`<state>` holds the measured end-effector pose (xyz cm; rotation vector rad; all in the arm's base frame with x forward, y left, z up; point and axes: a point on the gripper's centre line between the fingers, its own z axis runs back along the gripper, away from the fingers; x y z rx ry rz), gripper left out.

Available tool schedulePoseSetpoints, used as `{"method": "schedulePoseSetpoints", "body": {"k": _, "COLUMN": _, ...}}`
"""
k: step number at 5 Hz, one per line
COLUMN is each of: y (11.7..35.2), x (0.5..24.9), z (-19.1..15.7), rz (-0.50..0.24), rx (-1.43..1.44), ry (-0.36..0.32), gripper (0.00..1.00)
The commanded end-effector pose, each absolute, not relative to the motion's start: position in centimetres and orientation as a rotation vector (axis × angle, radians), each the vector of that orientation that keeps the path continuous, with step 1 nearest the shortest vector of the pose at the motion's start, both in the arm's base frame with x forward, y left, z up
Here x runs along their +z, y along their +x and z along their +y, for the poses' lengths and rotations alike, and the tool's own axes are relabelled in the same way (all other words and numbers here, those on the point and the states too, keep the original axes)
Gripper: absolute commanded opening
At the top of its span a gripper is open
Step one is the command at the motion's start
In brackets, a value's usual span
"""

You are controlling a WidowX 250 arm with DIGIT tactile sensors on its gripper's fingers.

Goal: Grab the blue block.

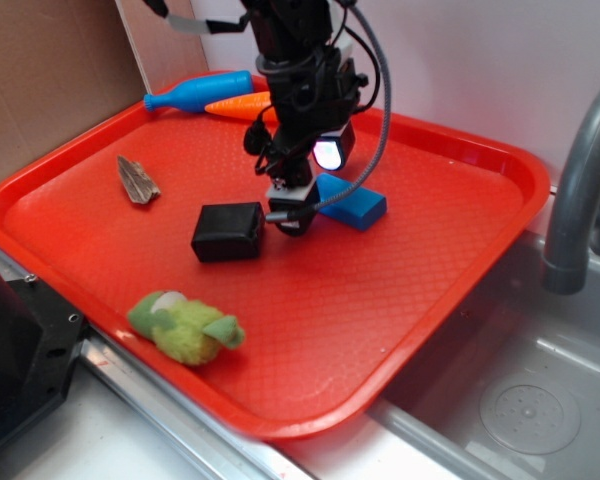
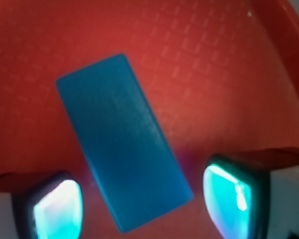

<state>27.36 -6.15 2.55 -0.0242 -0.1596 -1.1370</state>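
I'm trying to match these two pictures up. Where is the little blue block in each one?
Exterior view: the blue block lies flat on the red tray, right of centre, beside the black block, partly hidden by the tool.
Wrist view: the blue block fills the middle, slanted, its lower end between the tool's open, glowing fingers.
Shared landmark: the tray's red gridded surface.

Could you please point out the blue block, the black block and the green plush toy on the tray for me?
blue block (image 2: pixel 120 139): wrist view, middle of its flat top face.
black block (image 1: pixel 227 231): exterior view, centre of its visible faces.
green plush toy (image 1: pixel 185 328): exterior view, middle of its fuzzy body.
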Motion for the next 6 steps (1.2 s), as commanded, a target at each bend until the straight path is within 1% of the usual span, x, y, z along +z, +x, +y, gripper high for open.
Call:
{"method": "schedulePoseSetpoints", "body": {"k": 1, "y": 27.2, "x": 3.3, "z": -6.5, "rz": -0.28, "rx": -1.143, "ry": -0.028, "gripper": 1.0}}
{"method": "schedulePoseSetpoints", "body": {"k": 3, "y": 27.2, "x": 3.3, "z": -6.5, "rz": -0.28, "rx": -1.143, "ry": -0.028, "gripper": 1.0}}
{"method": "schedulePoseSetpoints", "body": {"k": 4, "y": 27.1, "x": 2.1, "z": -8.3, "rz": -0.17, "rx": -1.211, "ry": 0.0, "gripper": 1.0}}
{"method": "schedulePoseSetpoints", "body": {"k": 5, "y": 26.1, "x": 1.3, "z": -9.4, "rz": -0.19, "rx": -1.252, "ry": -0.043, "gripper": 1.0}}
{"method": "schedulePoseSetpoints", "body": {"k": 6, "y": 26.1, "x": 1.0, "z": -10.1, "rz": -0.176, "rx": -1.311, "ry": -0.044, "gripper": 1.0}}
